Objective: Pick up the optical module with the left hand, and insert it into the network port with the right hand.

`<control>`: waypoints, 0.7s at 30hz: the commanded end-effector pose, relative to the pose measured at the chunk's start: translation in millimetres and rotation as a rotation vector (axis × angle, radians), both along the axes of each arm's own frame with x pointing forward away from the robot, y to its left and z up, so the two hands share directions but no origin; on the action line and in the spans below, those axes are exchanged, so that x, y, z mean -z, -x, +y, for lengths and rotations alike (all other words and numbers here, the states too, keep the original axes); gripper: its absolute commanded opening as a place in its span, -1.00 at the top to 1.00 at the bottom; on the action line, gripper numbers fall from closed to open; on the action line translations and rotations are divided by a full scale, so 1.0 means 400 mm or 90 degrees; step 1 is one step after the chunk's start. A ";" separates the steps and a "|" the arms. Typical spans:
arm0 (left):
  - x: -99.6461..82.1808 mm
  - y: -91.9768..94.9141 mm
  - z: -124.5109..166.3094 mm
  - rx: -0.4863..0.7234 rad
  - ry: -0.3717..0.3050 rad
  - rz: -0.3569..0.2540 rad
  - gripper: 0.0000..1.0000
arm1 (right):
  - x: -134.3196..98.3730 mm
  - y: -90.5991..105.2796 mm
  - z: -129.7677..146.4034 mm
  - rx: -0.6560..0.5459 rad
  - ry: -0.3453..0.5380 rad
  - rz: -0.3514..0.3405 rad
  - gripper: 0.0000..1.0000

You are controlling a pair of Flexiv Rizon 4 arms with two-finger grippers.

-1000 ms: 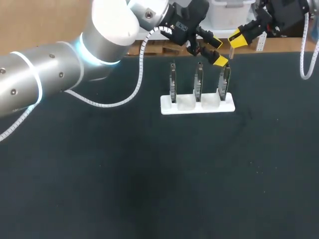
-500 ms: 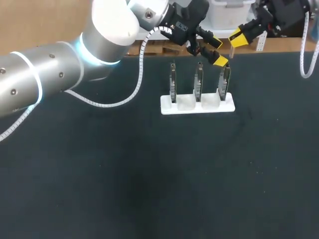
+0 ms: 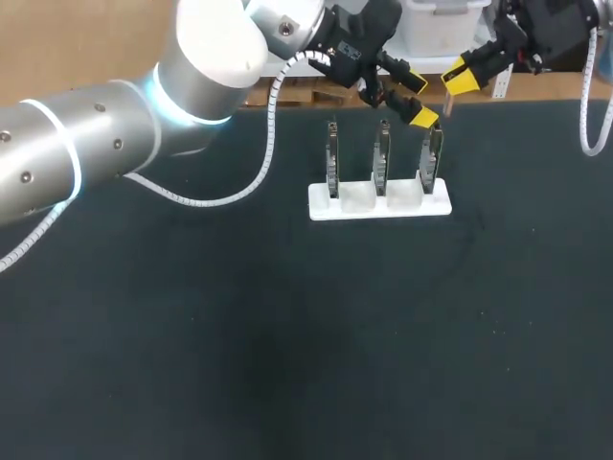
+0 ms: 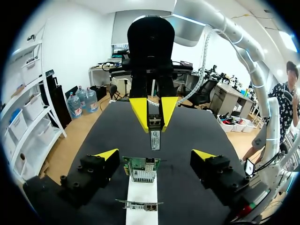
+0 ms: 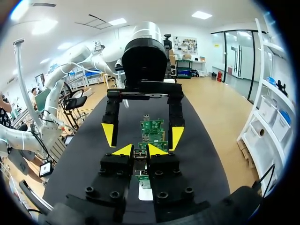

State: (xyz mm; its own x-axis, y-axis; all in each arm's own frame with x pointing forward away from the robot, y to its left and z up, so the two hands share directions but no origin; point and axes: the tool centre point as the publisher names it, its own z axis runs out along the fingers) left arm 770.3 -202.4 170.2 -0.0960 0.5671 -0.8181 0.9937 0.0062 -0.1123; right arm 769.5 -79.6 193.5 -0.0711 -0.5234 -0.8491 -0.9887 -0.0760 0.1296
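At the far edge of the surface [image 3: 287, 335], the right gripper [image 4: 153, 111] has its fingers clamped on the optical module [image 4: 155, 136] from both sides. The module hangs down out of the yellow tips and is held in the air, just above the top edge of the end board [image 3: 432, 158]. From the left wrist view there's a small gap between them, no contact. The left gripper [image 3: 418, 99] sits just beside it over the same board, fingers wide apart, one to each side of the board, with the module hanging ahead of them. Three boards stand upright in a white holder [image 3: 378, 205], evenly spaced and edge-on to the head camera. The other two boards [image 3: 331, 158] are well apart from both grippers. Can't make out the port itself.
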 end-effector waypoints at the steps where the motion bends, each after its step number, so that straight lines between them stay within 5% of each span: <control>1: 0.000 0.001 0.001 0.000 0.000 -0.001 -1.00 | 0.004 0.015 0.004 0.005 0.001 -0.002 1.00; 21: 0.000 0.001 0.001 0.000 0.000 -0.001 -1.00 | 0.029 0.021 0.010 0.021 0.016 -0.005 1.00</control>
